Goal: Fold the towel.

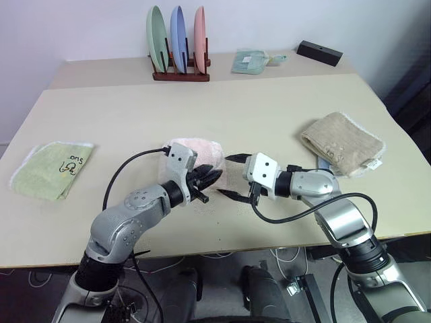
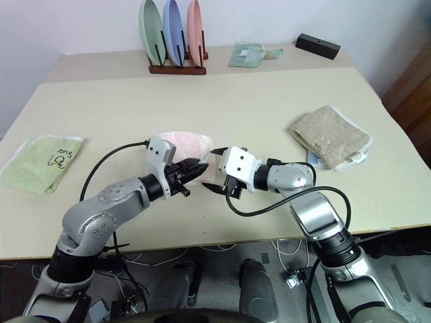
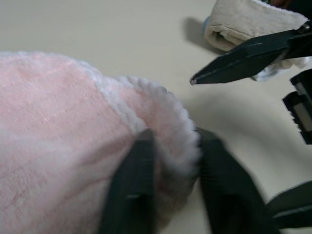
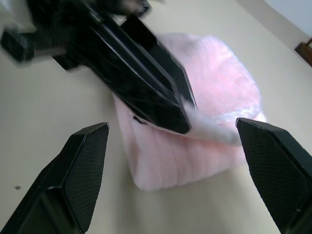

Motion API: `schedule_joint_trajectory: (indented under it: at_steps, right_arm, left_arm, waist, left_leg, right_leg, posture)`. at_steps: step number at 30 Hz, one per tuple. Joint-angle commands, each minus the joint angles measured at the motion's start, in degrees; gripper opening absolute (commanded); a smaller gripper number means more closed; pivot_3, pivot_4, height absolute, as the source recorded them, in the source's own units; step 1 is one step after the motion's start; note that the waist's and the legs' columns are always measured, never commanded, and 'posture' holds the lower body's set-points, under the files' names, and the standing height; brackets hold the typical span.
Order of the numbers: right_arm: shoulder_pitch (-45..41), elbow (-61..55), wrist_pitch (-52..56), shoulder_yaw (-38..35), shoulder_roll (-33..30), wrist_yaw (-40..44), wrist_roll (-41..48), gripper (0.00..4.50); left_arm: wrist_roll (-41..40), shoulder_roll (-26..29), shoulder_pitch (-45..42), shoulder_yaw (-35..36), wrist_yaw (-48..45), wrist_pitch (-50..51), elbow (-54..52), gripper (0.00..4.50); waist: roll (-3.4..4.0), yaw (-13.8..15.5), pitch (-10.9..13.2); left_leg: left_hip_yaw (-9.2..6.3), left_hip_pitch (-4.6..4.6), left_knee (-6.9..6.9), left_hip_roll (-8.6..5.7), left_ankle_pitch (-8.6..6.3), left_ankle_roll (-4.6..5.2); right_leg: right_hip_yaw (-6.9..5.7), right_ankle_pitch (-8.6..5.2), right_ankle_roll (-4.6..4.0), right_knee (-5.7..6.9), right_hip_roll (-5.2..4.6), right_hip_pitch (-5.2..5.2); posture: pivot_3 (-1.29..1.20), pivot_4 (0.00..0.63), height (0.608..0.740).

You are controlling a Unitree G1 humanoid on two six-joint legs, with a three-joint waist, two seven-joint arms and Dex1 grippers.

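Note:
The towel is a pale pink terry bundle with a white trimmed edge, folded over on the table near its front middle. My left gripper reaches in from the left at the towel's front right corner. In the left wrist view its fingers stand on either side of the towel's white-trimmed folded edge, pinching it. My right gripper faces the left one from the right, open wide, its fingertips apart on either side of the towel corner and holding nothing.
A light green towel lies at the table's left front. A beige towel lies folded at the right. At the back stand a rack of three plates, a teal brush set and a black box.

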Motion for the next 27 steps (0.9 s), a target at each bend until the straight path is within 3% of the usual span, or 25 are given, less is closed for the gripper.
schedule_joint_trajectory:
  at_steps: [1, 4, 6, 9, 12, 13, 14, 21, 27]
  right_arm:
    - [-1.0, 0.5, -1.1, -0.5, -0.6, -0.7, -1.6, 4.28]
    - [-1.9, 2.9, -1.0, -1.7, -0.8, -1.5, -2.5, 4.28]
    - [-3.2, 5.0, 0.3, -2.9, -0.5, -2.5, -2.5, 3.74]
    - [-4.8, 6.4, 1.4, -4.5, 0.2, -1.6, 0.1, 2.47]
    - [-7.2, 7.0, 2.5, -6.3, 2.5, -2.5, 2.5, 0.84]
    - [-8.0, 6.9, 3.2, -6.7, 3.4, -2.7, 3.4, 0.3]
    - [-8.9, 6.7, 4.1, -7.2, 4.8, -3.2, 4.6, 0.09]
    - [-13.4, 10.0, 10.3, -4.7, 16.0, -7.3, 7.9, 0.09]
    - [-10.1, 22.4, 8.0, 3.0, 19.0, -10.6, 0.4, 0.09]
  left_arm:
    - [-5.6, -0.5, 1.0, 6.4, -0.5, 0.3, -6.4, 3.43]
    - [-13.3, 1.9, 4.8, 13.6, -1.4, 1.4, -10.8, 3.43]
    - [-16.0, 4.3, 7.0, 17.5, -2.9, 0.8, -12.5, 2.75]
    - [-12.5, 6.3, 7.3, 21.4, -0.6, -1.6, -10.1, 1.5]
    - [-4.4, 8.3, 5.6, 21.7, 1.7, -4.5, -6.1, 0.0]
    - [-2.5, 8.5, 4.9, 21.4, 2.3, -5.3, -4.9, 0.0]
    - [-0.1, 9.0, 4.2, 20.3, 2.3, -6.2, -4.0, 0.0]
    - [11.5, 5.4, 0.2, 9.7, 0.8, -10.4, 3.8, 0.0]
    - [22.5, 3.9, 3.5, 0.1, -1.9, -15.3, 14.8, 0.0]
  waist:
    - [0.0, 0.0, 0.0]
    - [0.01, -0.3, 0.0]
    - [0.01, -0.8, 0.0]
    - [0.01, -0.7, 0.0]
    - [0.01, -0.9, 0.0]
    - [0.01, -0.9, 0.0]
    - [0.01, -0.9, 0.0]
    - [0.01, -1.0, 0.0]
    - [0.04, -1.1, 0.0]
  left_leg:
    - [0.0, 0.0, 0.0, 0.0, 0.0, 0.0]
    - [0.01, 0.01, -0.01, 0.02, 0.0, 0.0]
    - [0.0, 0.02, -0.02, 0.03, 0.0, 0.0]
    - [0.0, 0.0, 0.0, 0.02, 0.0, -0.01]
    - [0.01, 0.01, 0.0, 0.0, 0.0, -0.01]
    - [0.0, 0.02, -0.01, 0.0, 0.01, -0.01]
    - [0.0, 0.02, -0.02, 0.0, 0.0, -0.01]
    - [-0.01, 0.01, -0.03, -0.02, 0.0, -0.01]
    - [0.01, 0.02, -0.1, -0.18, 0.01, -0.01]
  right_leg:
    - [0.0, 0.0, 0.0, 0.0, 0.0, 0.0]
    - [0.01, 0.0, 0.0, 0.0, -0.01, -0.01]
    - [0.01, -0.01, -0.01, 0.01, -0.01, -0.03]
    - [0.0, -0.01, -0.02, 0.02, 0.0, -0.02]
    - [0.0, -0.01, -0.02, 0.01, 0.0, 0.0]
    - [0.0, -0.01, -0.02, 0.01, 0.0, 0.0]
    - [-0.01, -0.01, -0.02, 0.01, 0.02, 0.0]
    - [0.0, 0.01, 0.0, 0.01, 0.0, -0.01]
    - [0.01, 0.02, -0.01, 0.05, 0.01, -0.1]
  posture:
    - [0.0, 0.15, 0.74]
    - [0.0, 0.15, 0.74]
    - [0.0, 0.15, 0.74]
    - [0.0, 0.15, 0.74]
    - [0.0, 0.15, 0.74]
    - [0.0, 0.15, 0.74]
    - [0.0, 0.15, 0.74]
    - [0.0, 0.15, 0.74]
    - [0.0, 0.15, 0.74]
